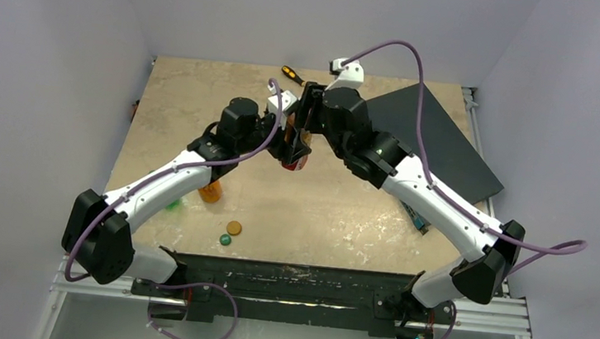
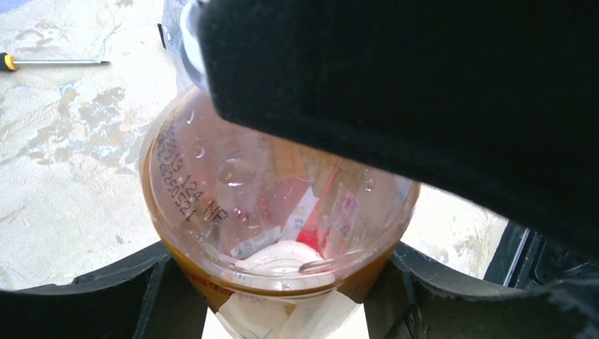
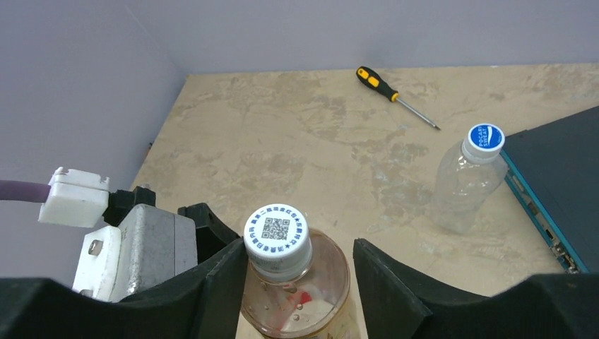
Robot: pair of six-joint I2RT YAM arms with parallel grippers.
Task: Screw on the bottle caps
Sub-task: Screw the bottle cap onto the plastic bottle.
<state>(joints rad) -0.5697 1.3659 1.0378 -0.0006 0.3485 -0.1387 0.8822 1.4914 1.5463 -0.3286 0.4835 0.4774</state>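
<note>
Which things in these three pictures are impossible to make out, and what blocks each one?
Top view: the left arm covers most of the green plastic bottle and the amber-orange plastic bottle.
Left wrist view: the right gripper covers the neck of the held amber plastic bottle.
Right wrist view: the white round plastic cap hides its thread; tightness unknown.
Top view: a blue object under the right arm is too small to name.

- Blue round plastic cap (image 3: 486, 138), clear plastic bottle (image 3: 463, 187): I read "POCARI SWEAT"
- White round plastic cap (image 3: 278, 248): QR code (image 3: 275, 228), lettering too tiny
- Amber plastic bottle (image 2: 233, 212): stamped "HP"
</note>
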